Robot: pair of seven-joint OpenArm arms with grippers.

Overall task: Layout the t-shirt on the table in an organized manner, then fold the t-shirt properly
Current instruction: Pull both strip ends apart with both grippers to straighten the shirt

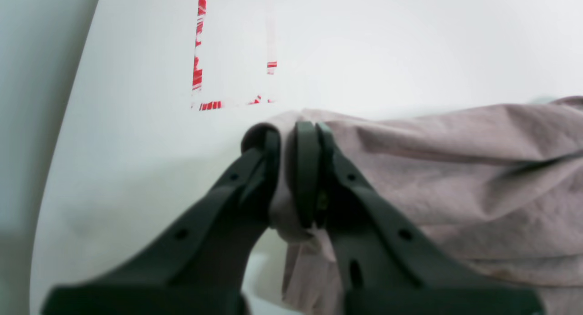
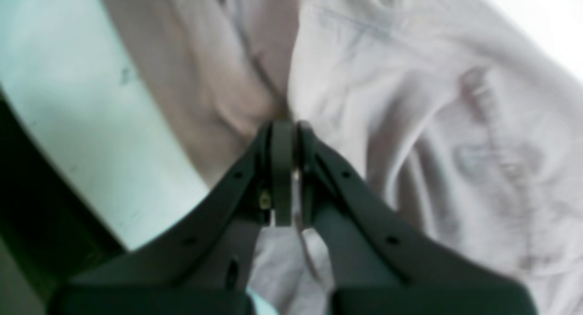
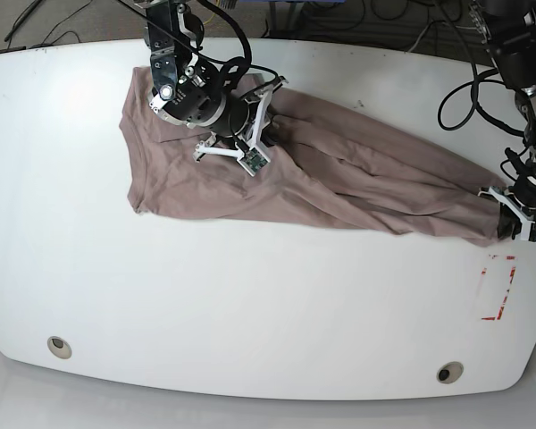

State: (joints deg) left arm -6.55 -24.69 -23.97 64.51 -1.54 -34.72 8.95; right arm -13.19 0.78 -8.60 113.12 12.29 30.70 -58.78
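T-shirt (image 3: 339,183) lies on table (image 3: 250,313), stretched from far-left area toward right edge. Left gripper (image 3: 509,222) at its right end. Right gripper (image 3: 277,121) over its far-left part. Tape rectangle (image 3: 498,288) near right edge, in front of shirt's end.

T-shirt (image 3: 339,183) — plain dusty mauve-brown, thin, wrinkled fabric, no print. Lies stretched in a long diagonal band across the far half of the table, broad at the base view's left, narrowing to a bunched tip at its right, just above the red tape rectangle (image 3: 498,288).

Table (image 3: 250,313) — large, white, smooth, curved edges; two round grommet holes (image 3: 59,345) near the front edge.
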